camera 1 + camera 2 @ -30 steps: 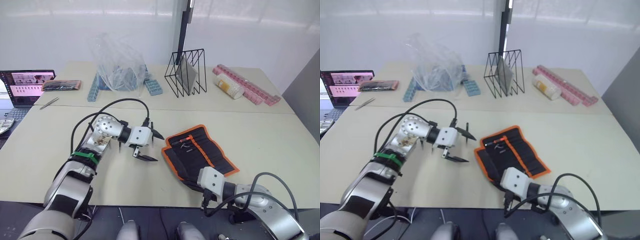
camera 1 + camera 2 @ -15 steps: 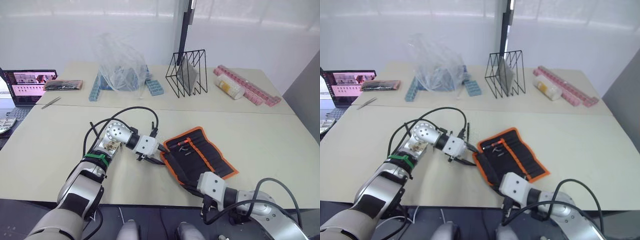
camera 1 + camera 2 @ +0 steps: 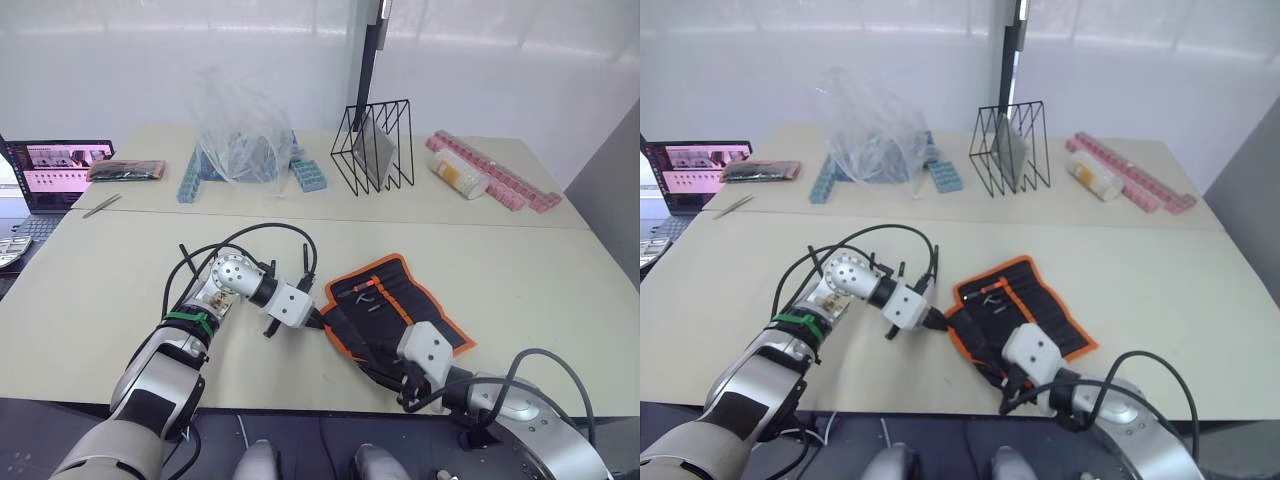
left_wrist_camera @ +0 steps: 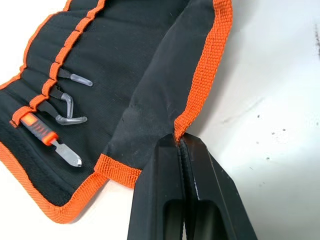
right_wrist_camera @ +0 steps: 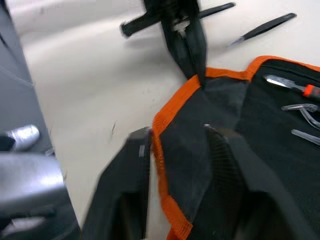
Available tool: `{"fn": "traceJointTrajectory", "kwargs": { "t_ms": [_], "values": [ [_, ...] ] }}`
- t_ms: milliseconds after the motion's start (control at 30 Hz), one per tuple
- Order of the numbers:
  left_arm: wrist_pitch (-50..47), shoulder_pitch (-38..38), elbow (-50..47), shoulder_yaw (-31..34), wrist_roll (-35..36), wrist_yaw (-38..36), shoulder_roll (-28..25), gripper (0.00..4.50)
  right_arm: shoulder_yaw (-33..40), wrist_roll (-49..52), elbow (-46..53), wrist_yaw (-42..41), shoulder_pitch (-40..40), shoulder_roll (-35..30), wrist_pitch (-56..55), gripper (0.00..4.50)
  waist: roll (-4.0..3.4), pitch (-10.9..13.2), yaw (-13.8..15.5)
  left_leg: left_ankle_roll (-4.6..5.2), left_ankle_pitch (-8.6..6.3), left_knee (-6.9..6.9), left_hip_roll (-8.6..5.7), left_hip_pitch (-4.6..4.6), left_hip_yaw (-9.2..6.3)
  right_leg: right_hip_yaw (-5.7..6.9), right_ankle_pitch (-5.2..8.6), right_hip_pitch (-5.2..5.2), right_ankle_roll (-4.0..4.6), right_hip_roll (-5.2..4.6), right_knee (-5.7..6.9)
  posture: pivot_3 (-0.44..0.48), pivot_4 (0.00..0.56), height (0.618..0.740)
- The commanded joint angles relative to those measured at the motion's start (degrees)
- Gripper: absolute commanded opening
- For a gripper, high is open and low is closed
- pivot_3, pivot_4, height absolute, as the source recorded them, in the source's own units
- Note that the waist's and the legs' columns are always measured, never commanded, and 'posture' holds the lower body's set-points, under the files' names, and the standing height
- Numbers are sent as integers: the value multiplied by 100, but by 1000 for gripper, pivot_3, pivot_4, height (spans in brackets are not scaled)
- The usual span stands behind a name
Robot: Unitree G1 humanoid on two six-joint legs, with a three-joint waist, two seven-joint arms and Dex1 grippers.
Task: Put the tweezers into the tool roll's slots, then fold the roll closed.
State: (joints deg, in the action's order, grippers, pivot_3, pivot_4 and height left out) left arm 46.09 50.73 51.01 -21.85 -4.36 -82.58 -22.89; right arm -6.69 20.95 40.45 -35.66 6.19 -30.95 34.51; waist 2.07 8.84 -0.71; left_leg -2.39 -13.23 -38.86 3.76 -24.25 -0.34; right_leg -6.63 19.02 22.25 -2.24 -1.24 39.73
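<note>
The tool roll (image 3: 405,300) lies open on the table, black with orange edging. My left gripper (image 3: 322,322) is shut on the orange edging of its left side, seen close in the left wrist view (image 4: 180,139), and that side is folded up a little. My right gripper (image 5: 182,150) is open at the roll's near corner, one finger on either side of the orange edge. Under the orange strip of the slots (image 4: 55,90) sit an orange-handled tool (image 4: 42,132) and two grey-tipped pieces. A slim black tweezer (image 5: 265,27) lies on the table beyond the roll's edge.
Across the back stand a laptop (image 3: 55,170), a packet of dark tools (image 3: 125,170), a silver tweezer (image 3: 98,206), a clear plastic bag (image 3: 240,130), blue blocks (image 3: 306,175), a black wire rack (image 3: 372,145) and pink pill boxes (image 3: 505,180).
My left gripper moved right to the roll's left edge and shut on the orange edging. My right gripper stayed at the roll's near corner and opened.
</note>
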Motion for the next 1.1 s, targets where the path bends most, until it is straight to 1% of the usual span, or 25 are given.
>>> {"fn": "traceJointTrajectory", "kwargs": {
  "t_ms": [33,100,200,300,433,467,500,567,633,700,767,833,933,1000,1100],
  "values": [
    [98,11,-14,-32,-51,58,-44,0,464,757,122,255,-205,348,430,2830,0,0,-1,0,0,0,0,0,-1,0,0,0,0,0,1,0,150,705],
    [115,15,-19,-47,-74,74,-63,0,599,1053,56,342,-277,505,623,2830,0,0,-1,0,0,-1,-1,-1,-1,0,0,0,0,-1,2,0,150,705],
    [136,20,-16,-70,-90,99,-82,0,549,1043,-64,465,-334,528,761,2830,-1,0,-2,0,0,-1,-1,0,-2,2,0,0,0,0,6,0,150,705],
    [183,29,-20,-97,-117,123,-108,0,263,655,-237,453,-251,349,571,2014,-1,0,-4,0,0,-1,-2,0,-3,3,0,0,0,-1,6,0,150,705],
    [211,35,-24,-107,-113,134,-121,0,44,429,-347,513,-208,282,500,643,-1,0,-6,0,0,-1,-2,0,-4,3,0,2,0,0,7,0,150,705],
    [216,40,-17,-104,-115,133,-123,0,-5,359,-381,529,-211,267,485,231,-1,0,-11,0,0,-1,-2,0,-4,3,0,1,0,0,7,0,150,705],
    [207,39,-23,-98,-115,134,-128,0,-66,240,-504,588,-191,254,495,9,-1,0,-11,0,0,-1,-2,0,-4,3,0,1,0,0,8,0,150,705],
    [82,16,-84,-67,-34,54,-140,0,-163,73,-737,630,-104,235,471,9,-1,0,-9,0,0,-1,-2,0,-4,3,0,1,0,0,8,0,150,705],
    [-195,-42,-256,7,208,-155,-151,0,-243,-7,-897,628,-19,219,456,9,-1,-1,-8,0,0,-1,-2,0,-4,4,0,1,0,0,8,0,150,705],
    [-526,-99,-461,78,422,-330,-193,621,-319,-82,-975,618,38,186,432,0,-2,-1,-10,0,0,-1,-2,0,-4,4,0,1,0,0,9,0,150,705],
    [-1222,-209,-803,143,728,-677,-292,1196,-396,-181,-1051,603,59,145,392,0,-2,-1,-17,0,0,-1,-2,3,-4,4,0,0,0,0,11,0,150,705],
    [-2411,-302,-1278,306,1148,-901,-359,1865,-431,-226,-1130,600,32,153,354,0,-2,-1,-23,0,0,0,0,4,-5,5,0,0,0,2,14,0,150,705],
    [-4500,-321,-1992,540,1877,-954,-452,2858,-456,-248,-1205,594,-23,161,313,0,-1,-1,-36,0,0,-1,1,3,-8,7,1,0,-1,2,18,0,150,705],
    [-5350,-283,-2203,744,2142,-794,-386,3589,-489,-286,-1248,570,-48,133,292,0,-2,-1,-39,0,0,-2,1,6,-10,8,1,-4,-1,2,19,0,150,705],
    [-6043,-266,-2384,933,2224,-303,-204,2933,-527,-323,-1272,523,-53,111,263,0,-1,-2,-38,1,1,-5,1,11,-12,9,1,-8,-1,3,22,0,150,705]
  ]
}}
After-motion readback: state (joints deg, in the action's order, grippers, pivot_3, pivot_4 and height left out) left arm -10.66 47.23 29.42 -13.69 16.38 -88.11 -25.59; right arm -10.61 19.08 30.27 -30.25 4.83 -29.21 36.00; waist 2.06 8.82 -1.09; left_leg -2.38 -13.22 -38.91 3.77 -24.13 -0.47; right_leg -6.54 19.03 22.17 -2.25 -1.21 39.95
